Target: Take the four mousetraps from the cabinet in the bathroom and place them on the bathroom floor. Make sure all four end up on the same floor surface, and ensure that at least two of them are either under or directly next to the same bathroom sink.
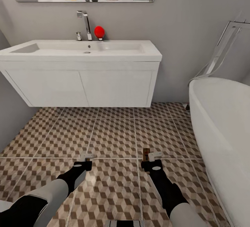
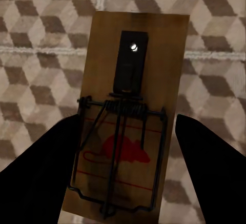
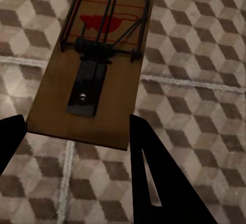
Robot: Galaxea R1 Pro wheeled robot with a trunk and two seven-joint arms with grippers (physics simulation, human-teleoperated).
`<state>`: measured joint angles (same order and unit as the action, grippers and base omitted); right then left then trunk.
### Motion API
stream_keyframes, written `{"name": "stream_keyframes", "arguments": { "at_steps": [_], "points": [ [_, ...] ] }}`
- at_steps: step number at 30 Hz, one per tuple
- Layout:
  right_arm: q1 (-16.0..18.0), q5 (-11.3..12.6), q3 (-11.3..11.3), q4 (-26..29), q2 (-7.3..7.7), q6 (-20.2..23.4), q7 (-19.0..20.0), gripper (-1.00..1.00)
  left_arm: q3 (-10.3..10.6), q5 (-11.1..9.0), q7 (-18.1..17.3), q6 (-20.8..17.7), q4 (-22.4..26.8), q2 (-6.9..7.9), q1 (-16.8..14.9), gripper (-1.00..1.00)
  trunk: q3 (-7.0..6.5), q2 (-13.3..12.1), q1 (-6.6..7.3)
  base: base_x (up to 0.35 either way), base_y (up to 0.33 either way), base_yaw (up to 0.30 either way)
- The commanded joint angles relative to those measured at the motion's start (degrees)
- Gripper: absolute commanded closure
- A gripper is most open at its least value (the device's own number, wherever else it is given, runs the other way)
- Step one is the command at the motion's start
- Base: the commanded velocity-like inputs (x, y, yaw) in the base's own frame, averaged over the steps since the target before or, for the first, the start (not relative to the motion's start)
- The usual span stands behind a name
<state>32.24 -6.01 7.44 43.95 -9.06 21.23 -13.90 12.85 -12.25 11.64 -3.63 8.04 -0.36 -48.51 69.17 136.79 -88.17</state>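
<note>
- We see a floor (image 1: 114, 130) tiled in brown, beige and white cubes, with pale grout.
- We see a white sink (image 1: 83, 52) with a chrome faucet (image 1: 84, 24) and a red ball (image 1: 99, 31) beside it.
- The tub (image 1: 222, 123) is white; the wall (image 1: 187, 19) is grey.
- Each trap (image 2: 125, 121) (image 3: 95, 60) is brown wood with dark wire and a red mouse print.
- Our grippers (image 1: 85, 161) (image 1: 152, 160) look black.

- The head camera looked forward and down over both arms at the bathroom sink (image 1: 83, 52) at 12 o'clock and the bathroom floor (image 1: 114, 133).
- Both wrist cameras looked close down at that same tiled floor, each over a mousetrap (image 2: 128, 126) (image 3: 97, 55).
</note>
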Motion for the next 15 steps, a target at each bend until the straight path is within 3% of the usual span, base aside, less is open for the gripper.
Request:
{"name": "stream_keyframes", "arguments": {
  "at_steps": [1,15],
  "points": [
    [0.0,-0.4,0.1,0.1,0.01,0.5,-0.1,1.00,0.5,-0.5,0.3,-0.3,0.1,0.01,0.0,1.00,0.32,0.4,-0.21,0.000,0.000,0.000],
    [0.0,-0.4,0.1,0.1,0.01,0.5,-0.1,1.00,0.5,-0.5,0.3,-0.3,0.1,0.01,0.0,1.00,4.13,6.0,-3.29,0.000,0.000,0.000]
  ]
}}
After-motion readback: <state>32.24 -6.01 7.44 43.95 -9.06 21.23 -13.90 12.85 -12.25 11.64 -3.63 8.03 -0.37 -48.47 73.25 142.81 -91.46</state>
